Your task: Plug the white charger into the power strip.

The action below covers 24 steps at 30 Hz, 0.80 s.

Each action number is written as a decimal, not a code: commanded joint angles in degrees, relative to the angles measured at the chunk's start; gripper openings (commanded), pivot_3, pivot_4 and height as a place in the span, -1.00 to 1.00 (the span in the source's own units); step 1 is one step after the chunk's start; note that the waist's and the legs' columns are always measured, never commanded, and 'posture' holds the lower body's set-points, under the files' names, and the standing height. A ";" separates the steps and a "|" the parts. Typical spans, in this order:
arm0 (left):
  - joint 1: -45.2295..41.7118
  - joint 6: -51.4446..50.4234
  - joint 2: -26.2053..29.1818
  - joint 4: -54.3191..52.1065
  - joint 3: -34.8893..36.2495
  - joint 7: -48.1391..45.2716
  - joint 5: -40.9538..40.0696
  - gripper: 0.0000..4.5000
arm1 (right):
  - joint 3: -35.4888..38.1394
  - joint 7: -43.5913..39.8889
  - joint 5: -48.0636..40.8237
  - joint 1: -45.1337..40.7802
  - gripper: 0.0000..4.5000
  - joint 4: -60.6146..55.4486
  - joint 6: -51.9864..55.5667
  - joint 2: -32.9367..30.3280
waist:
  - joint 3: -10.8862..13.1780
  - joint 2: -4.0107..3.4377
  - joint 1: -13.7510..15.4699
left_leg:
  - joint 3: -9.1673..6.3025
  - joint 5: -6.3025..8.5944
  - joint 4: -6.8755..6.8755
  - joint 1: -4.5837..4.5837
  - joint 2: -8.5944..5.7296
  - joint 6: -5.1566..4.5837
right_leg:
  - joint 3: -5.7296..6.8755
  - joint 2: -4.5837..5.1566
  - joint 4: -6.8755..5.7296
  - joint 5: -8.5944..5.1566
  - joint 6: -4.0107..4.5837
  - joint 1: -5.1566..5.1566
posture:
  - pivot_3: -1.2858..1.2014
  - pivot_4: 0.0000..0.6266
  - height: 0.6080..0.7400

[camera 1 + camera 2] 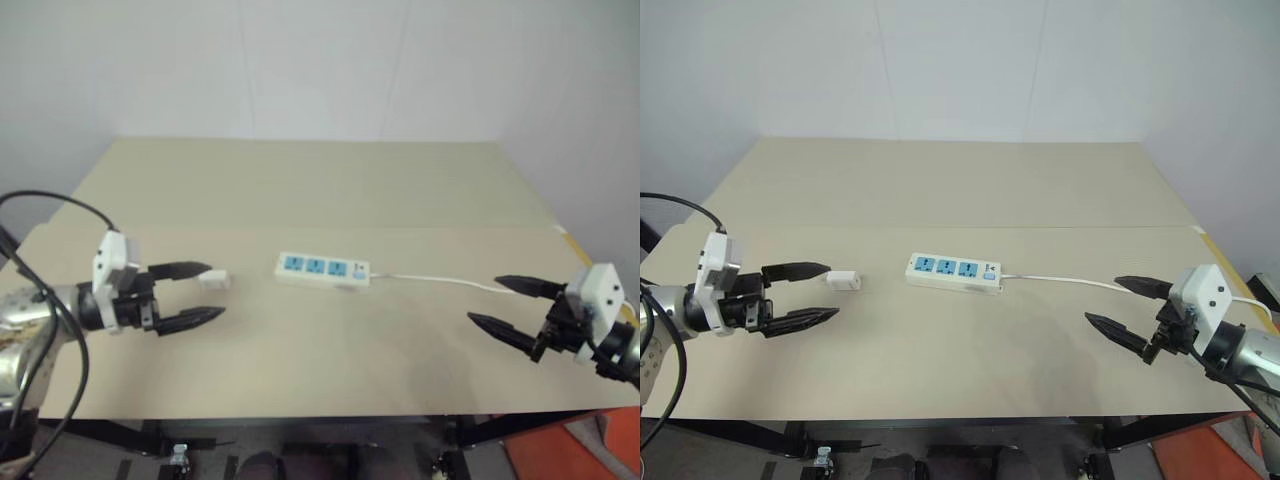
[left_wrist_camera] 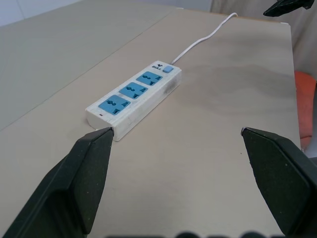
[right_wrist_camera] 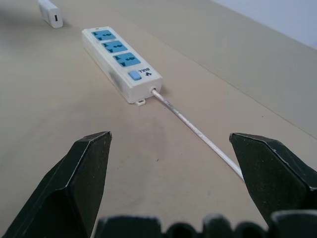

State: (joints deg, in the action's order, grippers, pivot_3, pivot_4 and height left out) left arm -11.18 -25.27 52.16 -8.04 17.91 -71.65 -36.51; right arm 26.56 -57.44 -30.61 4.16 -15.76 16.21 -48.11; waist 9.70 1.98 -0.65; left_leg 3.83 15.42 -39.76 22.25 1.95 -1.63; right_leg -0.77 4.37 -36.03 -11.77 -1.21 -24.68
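Observation:
The white charger (image 1: 844, 280) lies on the table a short way left of the power strip (image 1: 952, 272), a flat white bar with three blue outlet faces and a blue switch at its right end. Its thin white cord (image 1: 1060, 280) runs right toward the table edge. My left gripper (image 1: 812, 293) hovers open at the table's left, its fingertips just left of the charger and not touching it. At the table's right my right gripper (image 1: 1118, 308) is open and empty, pointing toward the strip's cord end (image 3: 148, 89). The strip (image 2: 133, 99) also appears in the left wrist view.
The beige table (image 1: 960, 190) stretches wide behind the strip. A seam crosses it behind the strip. Its front edge runs just below both grippers. An orange object (image 1: 1230, 450) sits below the table's right front corner.

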 commanded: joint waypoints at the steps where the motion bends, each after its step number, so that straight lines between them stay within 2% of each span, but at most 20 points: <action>1: -0.24 0.23 0.99 -1.12 1.67 -0.34 -1.01 1.00 | 2.20 -0.25 -1.24 -0.54 0.98 -1.60 0.20 -1.33 | 0.00 0.00 0.00 | 0.00 0.00 0.00 0.00 0.00 0.00 | 0.00 0.00 0.00 0.00 0.00 0.00 | 0.03 -0.52 1.00; 13: -0.63 0.43 0.58 -1.16 1.36 0.02 -1.09 1.00 | 1.23 -0.54 -1.15 -1.01 0.98 -1.63 0.09 -1.16 | 0.00 0.00 -0.01 | 0.00 0.00 0.00 0.00 0.00 0.00 | 0.00 0.00 0.01 0.00 0.00 0.00 | 0.03 -0.52 1.00; 19: -1.28 0.05 0.53 -1.63 0.98 0.06 -1.49 1.00 | -4.92 1.00 3.37 -4.70 0.98 1.94 -4.19 1.72 | 0.00 0.00 -0.06 | 0.00 0.00 0.01 -0.01 0.00 0.00 | -0.01 -0.01 0.01 -0.01 -0.01 0.00 | 0.03 -0.52 1.00; 24: -1.71 -0.25 0.53 -2.21 0.58 0.18 -2.02 1.00 | -13.87 5.73 14.04 -12.93 0.98 12.55 -10.16 4.77 | 0.00 0.00 -0.24 | 0.03 0.00 0.00 -0.03 0.00 0.00 | -0.01 -0.01 0.02 0.00 0.00 0.01 | 0.03 -0.52 1.00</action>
State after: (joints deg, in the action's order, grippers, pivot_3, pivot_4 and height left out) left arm -11.80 -25.40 52.20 -8.40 17.76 -71.48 -37.43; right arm 14.42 -54.05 -20.17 -6.75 -5.85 9.16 -43.83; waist 9.70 1.98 -0.89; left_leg 3.87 15.42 -39.76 22.23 1.95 -1.63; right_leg -0.78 4.35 -36.02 -11.77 -1.21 -24.68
